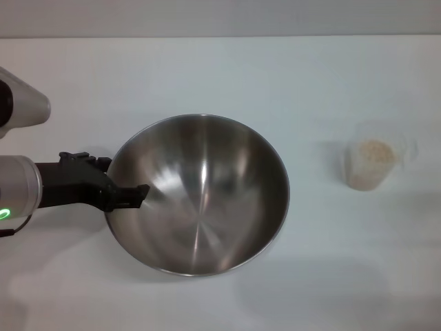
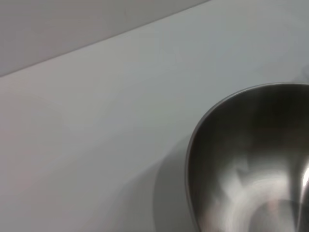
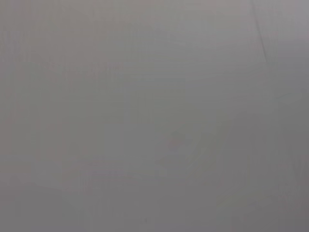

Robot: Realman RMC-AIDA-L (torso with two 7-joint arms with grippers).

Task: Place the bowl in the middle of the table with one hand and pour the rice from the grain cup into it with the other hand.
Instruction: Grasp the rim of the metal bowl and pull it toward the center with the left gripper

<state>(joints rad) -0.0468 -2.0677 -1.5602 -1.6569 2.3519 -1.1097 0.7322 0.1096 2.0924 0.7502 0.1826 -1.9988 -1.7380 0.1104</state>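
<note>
The left tool (image 1: 134, 196) sits at the near-left rim of the bowl (image 1: 207, 186), one finger reaching over the lip into the interior; it is open, not yet grasping the bowl. The right tool is not in view; its wrist camera shows only a blank surface.

The bowl stands upright on the worktop (image 1: 207, 76), roughly central, and is empty. In the left wrist view the bowl (image 2: 251, 159) fills one corner, its rim sharply outlined against the worktop (image 2: 96, 121).

The grain cup (image 1: 374, 163) stands upright well apart from the bowl, on the robot's right, untouched. The rice (image 1: 375, 153) fills it to a good level.

Handling judgement: the bowl is rigid, polished steel, likely slippery; a rim pinch is the only practical hold, and sliding is safer than lifting. The cup is light, thin, clear plastic and tips easily. Take it across the body near mid-height, firmly but without crushing, and tilt it slowly over the bowl.
</note>
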